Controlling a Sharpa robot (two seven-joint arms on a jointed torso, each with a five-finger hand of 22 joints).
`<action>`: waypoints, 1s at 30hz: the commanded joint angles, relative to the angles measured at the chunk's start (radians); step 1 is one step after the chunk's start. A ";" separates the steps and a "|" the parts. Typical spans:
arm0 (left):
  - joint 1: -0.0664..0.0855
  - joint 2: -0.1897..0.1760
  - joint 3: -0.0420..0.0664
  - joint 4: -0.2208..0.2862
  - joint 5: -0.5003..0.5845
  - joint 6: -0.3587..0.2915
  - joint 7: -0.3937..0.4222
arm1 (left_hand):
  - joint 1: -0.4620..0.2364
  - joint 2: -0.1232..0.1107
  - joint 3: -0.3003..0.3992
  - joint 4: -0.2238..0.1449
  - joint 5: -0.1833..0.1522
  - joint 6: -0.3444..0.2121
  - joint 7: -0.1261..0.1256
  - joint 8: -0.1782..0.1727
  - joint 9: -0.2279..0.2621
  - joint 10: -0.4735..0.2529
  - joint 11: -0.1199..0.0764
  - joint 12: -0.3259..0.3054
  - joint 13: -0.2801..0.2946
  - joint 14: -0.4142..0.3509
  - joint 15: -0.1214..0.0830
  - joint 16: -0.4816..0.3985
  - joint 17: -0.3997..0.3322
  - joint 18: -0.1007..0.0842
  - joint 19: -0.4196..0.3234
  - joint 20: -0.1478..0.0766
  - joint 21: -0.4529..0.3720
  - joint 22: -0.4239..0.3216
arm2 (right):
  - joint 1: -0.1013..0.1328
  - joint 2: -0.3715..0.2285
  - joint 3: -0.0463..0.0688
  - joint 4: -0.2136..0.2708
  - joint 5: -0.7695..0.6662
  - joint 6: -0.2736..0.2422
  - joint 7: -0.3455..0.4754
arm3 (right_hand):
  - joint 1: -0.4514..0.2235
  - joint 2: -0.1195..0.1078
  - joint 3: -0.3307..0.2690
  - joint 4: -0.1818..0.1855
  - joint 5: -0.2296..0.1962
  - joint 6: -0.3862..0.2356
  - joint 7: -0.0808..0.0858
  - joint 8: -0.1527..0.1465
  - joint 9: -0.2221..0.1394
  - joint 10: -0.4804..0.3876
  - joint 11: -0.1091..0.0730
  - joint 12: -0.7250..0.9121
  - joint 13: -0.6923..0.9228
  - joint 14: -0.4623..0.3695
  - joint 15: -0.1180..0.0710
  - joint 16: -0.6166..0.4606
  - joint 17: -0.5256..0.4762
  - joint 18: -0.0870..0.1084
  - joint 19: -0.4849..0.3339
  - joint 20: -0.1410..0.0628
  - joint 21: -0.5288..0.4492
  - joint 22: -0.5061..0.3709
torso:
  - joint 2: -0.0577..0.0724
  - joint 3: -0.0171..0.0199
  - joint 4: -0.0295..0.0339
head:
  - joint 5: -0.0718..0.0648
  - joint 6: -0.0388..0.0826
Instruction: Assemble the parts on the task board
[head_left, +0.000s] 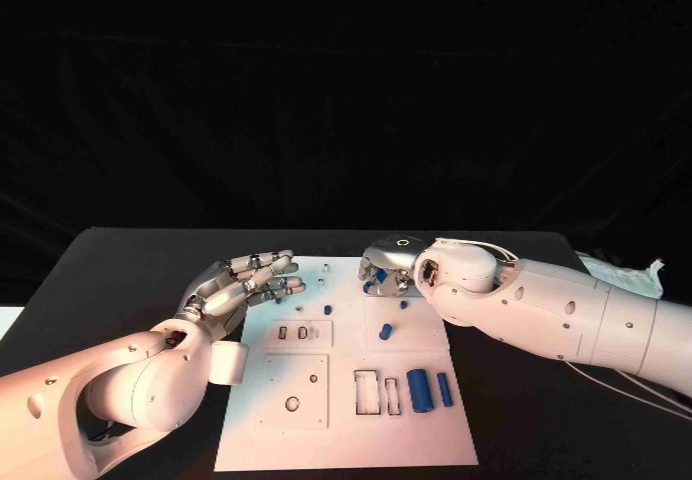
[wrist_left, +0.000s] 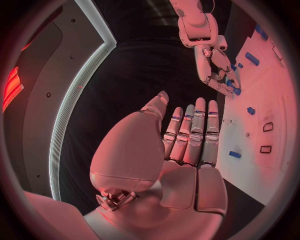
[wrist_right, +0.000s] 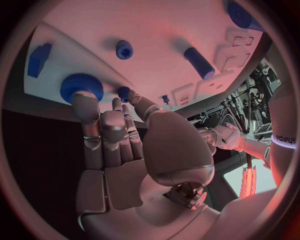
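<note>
Little looks assembled: blue cylinders (head_left: 420, 389) lie loose on the task board (head_left: 346, 440), the right hand (head_left: 387, 275) fingers a blue gear (wrist_right: 81, 86) without a clear grip, and the left hand (head_left: 242, 285) hovers spread, empty.

Left robot hand (head_left: 242, 284) empty, fingers extended together. Right robot hand (head_left: 389, 270) reaching down, fingertips (wrist_right: 84, 100) lowered.

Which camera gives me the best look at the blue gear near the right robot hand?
Right wrist view: the gear is close, its teeth clear, at the robot hand's fingertips. In the head view the right robot hand covers it; in the left wrist view I cannot make it out.
</note>
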 joint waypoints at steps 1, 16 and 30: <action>0.002 0.003 0.001 0.001 0.002 0.028 0.002 | 0.000 0.008 0.000 -0.006 -0.005 0.008 0.018 0.003 -0.001 0.005 -0.001 0.003 -0.001 0.008 -0.001 0.004 0.002 0.014 0.005 0.001 0.004 0.000 | 0.000 0.002 0.000 -0.002 -0.017 0.031 0.004 | 0.006 -0.004 0.015 0.001 -0.001 0.011 0.001 -0.003 0.001 0.013 0.000 0.001 0.001 0.024 0.004 0.013 0.013 -0.019 -0.005 0.000 0.016 0.017 | 0.006 -0.0010 0.0018 | -0.002 0.003; 0.002 0.002 0.001 -0.001 0.002 0.032 -0.003 | -0.002 0.008 -0.001 -0.006 -0.005 0.007 0.018 0.002 -0.001 0.004 0.000 0.001 -0.001 0.010 -0.001 0.003 0.002 0.014 0.008 0.001 0.005 0.001 | 0.000 0.015 0.000 -0.019 -0.019 0.009 0.002 | 0.021 0.003 0.085 0.023 -0.018 0.071 -0.010 0.012 0.012 0.077 -0.016 0.007 0.006 0.031 -0.009 0.090 0.093 -0.032 0.008 -0.010 0.112 0.131 | 0.012 -0.0018 0.0038 | -0.003 0.004; 0.002 0.003 0.001 -0.002 0.002 0.025 -0.007 | -0.003 0.008 -0.002 -0.008 -0.005 0.005 0.019 -0.001 -0.002 0.001 0.000 -0.001 -0.002 0.011 -0.001 0.002 0.002 0.013 0.010 0.000 0.006 0.000 | 0.000 0.020 0.025 0.005 0.003 -0.208 -0.047 | 0.008 0.000 0.106 0.060 -0.053 0.108 -0.023 0.021 0.027 0.122 -0.029 0.003 0.009 0.027 -0.018 0.112 0.108 -0.041 0.014 -0.018 0.167 0.199 | 0.015 -0.0044 0.0071 | 0.003 0.017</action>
